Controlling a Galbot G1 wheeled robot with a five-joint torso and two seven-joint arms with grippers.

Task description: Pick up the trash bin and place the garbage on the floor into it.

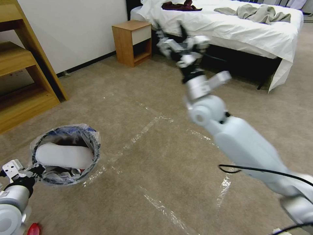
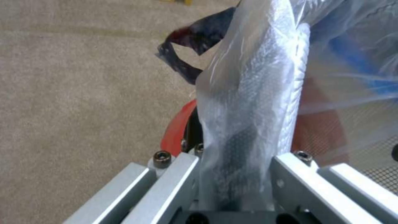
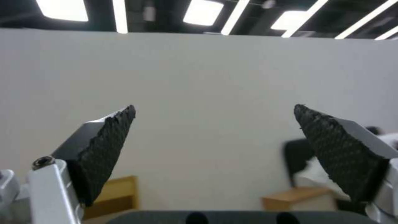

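Fingers of the left gripper [image 2: 232, 174] are clamping the rim and clear blue-printed plastic liner of the small round trash bin [image 1: 65, 155], holding it low on the robot's left over the beige taped carpet floor [image 1: 156, 163]. A white flat slipper [image 1: 63, 156] is lying inside. The right gripper [image 3: 213, 124] is reaching forward toward the white-sheeted bed [image 1: 247, 29], its black textured fingers [image 3: 104, 146] spread wide apart, gripping nothing.

Ahead of me a small wooden nightstand [image 1: 132, 41] stands beside a white-sheeted bed [image 1: 247, 29] bearing dark red clothing [image 1: 181, 6] and grey clothing [image 1: 257, 13]. Wooden shelving [image 1: 22, 71] lines the white wall [image 1: 75, 29].
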